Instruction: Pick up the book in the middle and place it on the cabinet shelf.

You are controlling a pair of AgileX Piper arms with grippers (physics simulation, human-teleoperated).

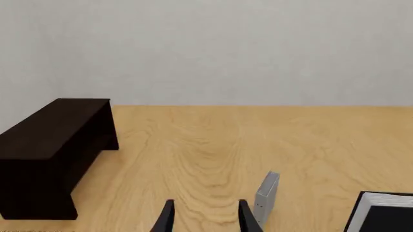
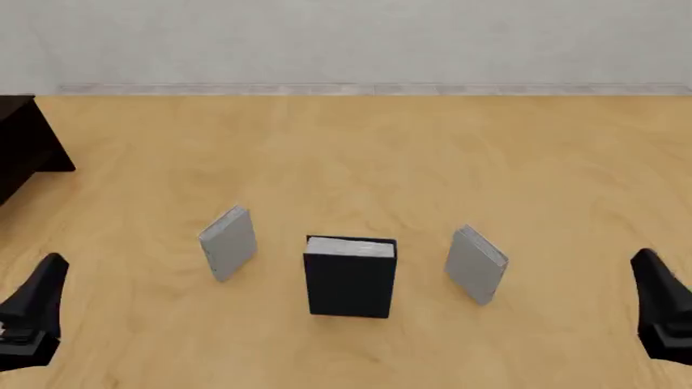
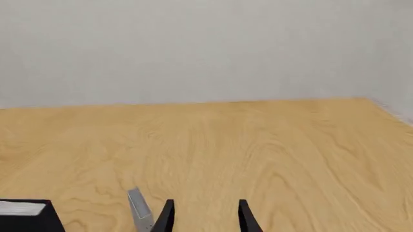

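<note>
Three books are seen standing upright in a row on the table [image 2: 357, 154], toward its near edge. The book [image 2: 349, 275], thick and dark with white page edges on top, is placed in the middle, between the left grey book [image 2: 228, 242] and the right grey book [image 2: 476, 264], apart from both.

The left gripper [image 1: 204, 217] and right gripper [image 3: 204, 216] are held near the front corners, fingers spread with nothing between them. The book is found inward and forward of each; neither arm is judged clearly nearer. Its broad cover is turned to the near edge, its long axis upright, so a grasp across its thickness is judged necessary.

The cabinet shelf [image 1: 51, 145] is shown nearly whole only in the left wrist view, at the table's far-left side; in the front view only a corner is visible. The left arm is therefore judged better placed for delivery.
</note>
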